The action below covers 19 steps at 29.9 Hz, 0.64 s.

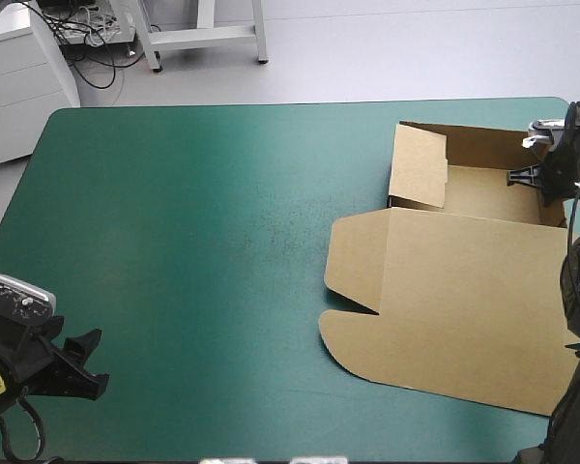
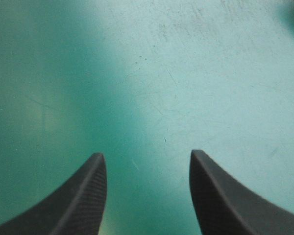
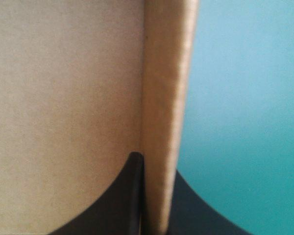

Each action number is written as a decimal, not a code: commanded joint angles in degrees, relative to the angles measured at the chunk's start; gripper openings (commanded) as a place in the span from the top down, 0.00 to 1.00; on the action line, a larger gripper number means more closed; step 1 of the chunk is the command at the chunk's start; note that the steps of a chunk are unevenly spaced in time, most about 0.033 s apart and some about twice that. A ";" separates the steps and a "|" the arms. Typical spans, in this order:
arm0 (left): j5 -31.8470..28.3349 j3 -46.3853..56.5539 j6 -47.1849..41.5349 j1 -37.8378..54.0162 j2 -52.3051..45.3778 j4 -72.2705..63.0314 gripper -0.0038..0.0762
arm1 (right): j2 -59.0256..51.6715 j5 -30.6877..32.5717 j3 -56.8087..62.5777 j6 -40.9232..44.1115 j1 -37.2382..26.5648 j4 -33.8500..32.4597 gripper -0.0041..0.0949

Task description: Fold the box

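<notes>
The brown box (image 1: 464,290) lies at the table's right side, its far part a tray with raised walls, its lid flat toward the near edge. The tray's left wall (image 1: 418,166) stands up. My right gripper (image 1: 543,176) is at the tray's right wall, shut on that wall (image 3: 164,117); one black finger (image 3: 125,196) is inside the tray, the other outside over the teal-green cover. My left gripper (image 1: 85,362) hovers open near the table's front left corner, far from the box, with bare cover (image 2: 152,88) between its fingers (image 2: 83,200).
The teal-green table (image 1: 203,251) stretches wide between the box and the left arm. A white cabinet (image 1: 19,77) and a white frame with cables stand beyond the far left edge.
</notes>
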 commanded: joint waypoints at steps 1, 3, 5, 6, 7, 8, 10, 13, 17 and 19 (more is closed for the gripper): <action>-0.51 -1.38 -0.23 -0.35 0.27 0.75 0.50 | -3.56 -2.36 -1.43 -0.45 -0.67 -3.77 0.97; -0.29 -1.38 -0.23 -0.35 0.27 0.75 0.50 | -3.56 -2.36 -1.43 -0.45 -0.67 -3.13 0.95; -0.05 -1.38 -0.23 -0.35 0.27 0.75 0.50 | -3.56 -2.36 -1.43 -0.45 -0.67 -2.58 0.89; -0.05 -1.38 -0.23 -0.35 0.27 0.75 0.50 | -3.56 -2.36 -1.43 -0.45 -0.67 -2.43 0.85; 0.10 -1.38 -0.23 -0.35 0.27 0.75 0.50 | -3.56 -2.36 -1.43 -0.45 -0.67 -2.31 0.81; 0.26 -1.38 -0.23 -0.35 0.27 0.75 0.50 | -3.56 -2.36 -1.43 -0.45 -0.67 -2.33 0.77; 0.68 -1.38 -0.23 -0.35 0.27 0.75 0.50 | -3.56 -2.14 -1.43 -0.45 -0.67 -2.33 0.65; 1.07 -1.38 -0.23 -0.35 0.27 0.75 0.50 | -3.71 -2.01 -1.43 -0.45 -0.67 -2.33 0.44; 1.28 -1.38 -0.23 -0.35 0.27 0.75 0.50 | -5.27 -2.39 -1.80 -0.45 -0.67 -1.71 0.27; 1.28 -1.38 -0.23 -0.35 0.27 0.75 0.50 | -6.47 -2.59 -2.42 -0.45 -0.67 -1.32 0.26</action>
